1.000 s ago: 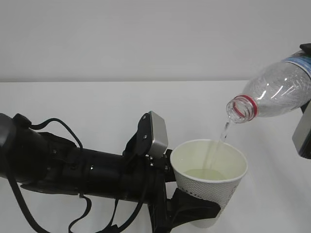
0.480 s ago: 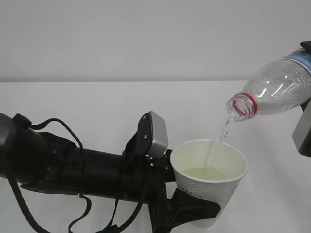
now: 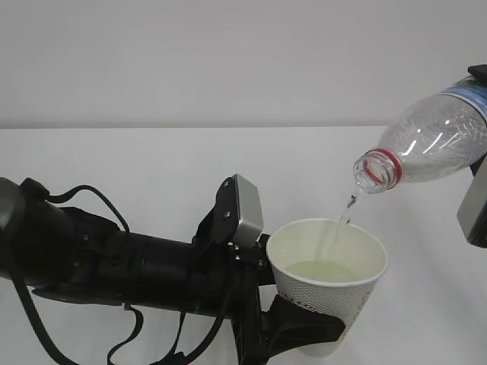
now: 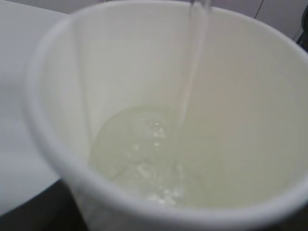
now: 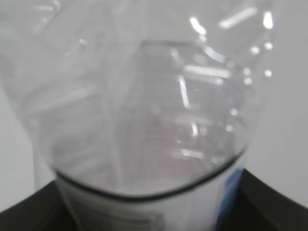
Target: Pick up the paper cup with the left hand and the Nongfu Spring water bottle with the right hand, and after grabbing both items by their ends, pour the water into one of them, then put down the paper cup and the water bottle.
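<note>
pour is ongoing, barely any change vs a sec ago. the nongfu spring water bottle (image 3: pixel 434 144) keeps the same tilt, mouth down-left, red neck ring just above and right of the paper cup (image 3: pixel 329 283) rim, not touching it. the stream of water (image 3: pixel 346 209) looks thinner and more broken up than it did a moment back, more dribble than jet. pool in the cup bottom is about the same height, still shallow, faintly yellowish against the white wall; left wrist view shows the stream hitting it w/ bubbles.

meaning, as a judgement: bottle looks near empty at this angle, so the pour step is close to done. remaining: tip bottle back up, set both down.

left hand (image 3: pixel 300 323) is clamped on the lower part of the cup from below/left, cup upright, lifted off the table (image 3: pixel 152 160). right hand: only dark jaw tips and a grey block show at the far right of the exterior view, jaw tips above and below the bottle. right wrist view shows dark jaw edges either side of the bottle near its label band, so it reads as gripping the bottle's base end.

writing: none legible. bottle label shows a white band w/ a blue patch in the right wrist view, text too blurred. cup side facing the cam is plain embossed white, no logo visible from here.
</note>
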You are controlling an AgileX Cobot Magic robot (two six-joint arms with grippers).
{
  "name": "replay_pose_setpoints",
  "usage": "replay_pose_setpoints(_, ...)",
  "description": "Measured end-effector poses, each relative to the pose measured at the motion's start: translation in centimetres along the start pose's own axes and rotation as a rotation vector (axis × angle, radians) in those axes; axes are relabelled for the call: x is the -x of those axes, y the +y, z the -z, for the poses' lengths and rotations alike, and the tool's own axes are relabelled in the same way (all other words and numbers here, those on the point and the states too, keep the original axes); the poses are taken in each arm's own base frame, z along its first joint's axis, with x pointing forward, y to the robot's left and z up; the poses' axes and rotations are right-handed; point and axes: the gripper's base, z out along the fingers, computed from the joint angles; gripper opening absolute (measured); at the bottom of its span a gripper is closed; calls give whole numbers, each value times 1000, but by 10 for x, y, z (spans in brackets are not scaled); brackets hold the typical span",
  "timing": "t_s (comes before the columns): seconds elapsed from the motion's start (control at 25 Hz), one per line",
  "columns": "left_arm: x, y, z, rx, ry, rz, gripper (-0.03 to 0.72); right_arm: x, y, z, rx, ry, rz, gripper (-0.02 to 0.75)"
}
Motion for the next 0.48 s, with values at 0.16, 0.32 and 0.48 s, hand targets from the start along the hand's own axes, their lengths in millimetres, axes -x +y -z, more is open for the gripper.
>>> replay_pose_setpoints(0.16, 0, 0, 0, 0, 0, 0, 516, 0, 0, 0, 0, 0, 0, 503)
replay_pose_setpoints(0.32, 0, 0, 0, 0, 0, 0, 516, 0, 0, 0, 0, 0, 0, 503)
replay_pose_setpoints(0.48, 0, 0, 0, 0, 0, 0, 516, 0, 0, 0, 0, 0, 0, 503)
